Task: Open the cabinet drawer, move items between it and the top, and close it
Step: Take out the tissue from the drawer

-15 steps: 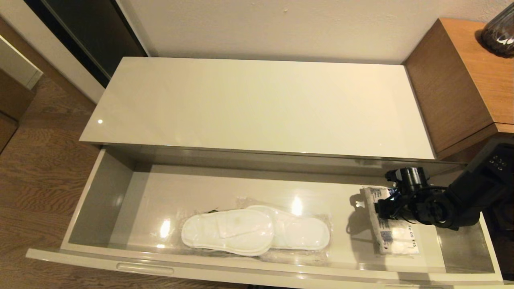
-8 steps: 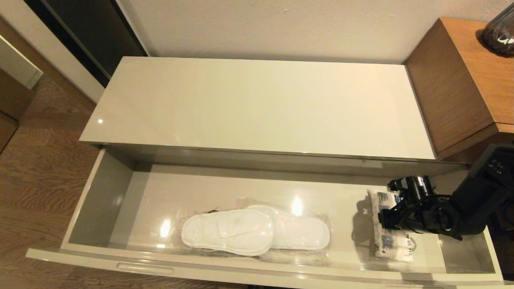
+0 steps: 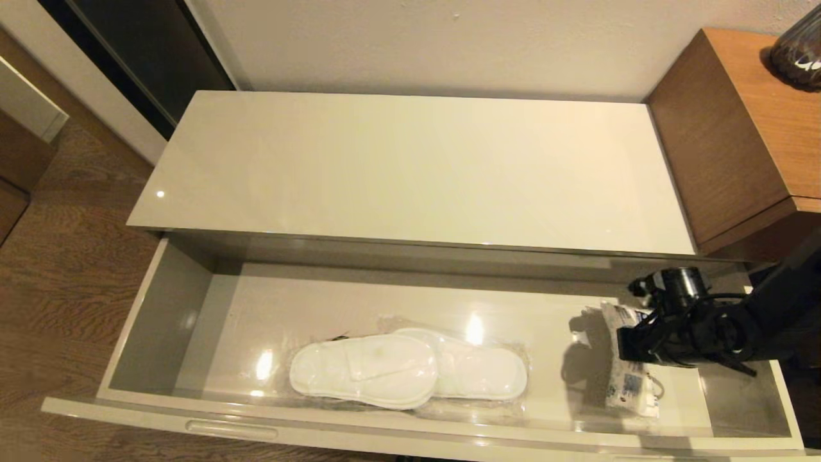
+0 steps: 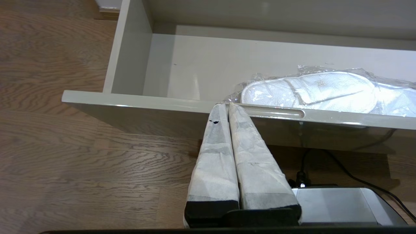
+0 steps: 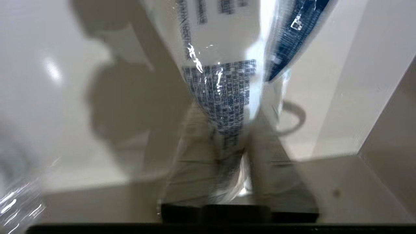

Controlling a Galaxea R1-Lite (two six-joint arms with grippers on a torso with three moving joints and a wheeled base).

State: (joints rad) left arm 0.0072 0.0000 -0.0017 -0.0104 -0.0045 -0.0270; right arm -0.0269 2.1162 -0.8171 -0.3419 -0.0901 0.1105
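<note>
The drawer stands pulled fully out under the bare top. At its left front the left pincer hangs parked outside the drawer's front edge, its wrapped fingers pressed together on nothing. The slippers lie flat in their wrap on the drawer floor near the middle, long axis along the drawer. Toward the right end the right pincer reaches down into the drawer and is clamped narrowly on the tissue pack; the pack's long axis runs from the drawer's front toward its back, its near end hanging below the fingers and seemingly tipped up off the floor. The top lies back and above from there, so the right arm is plainly the nearer one for carrying it up. A second ago the pincer stood wide over the pack lying flat; since then it has closed and shifted slightly right, the pack with it.
</note>
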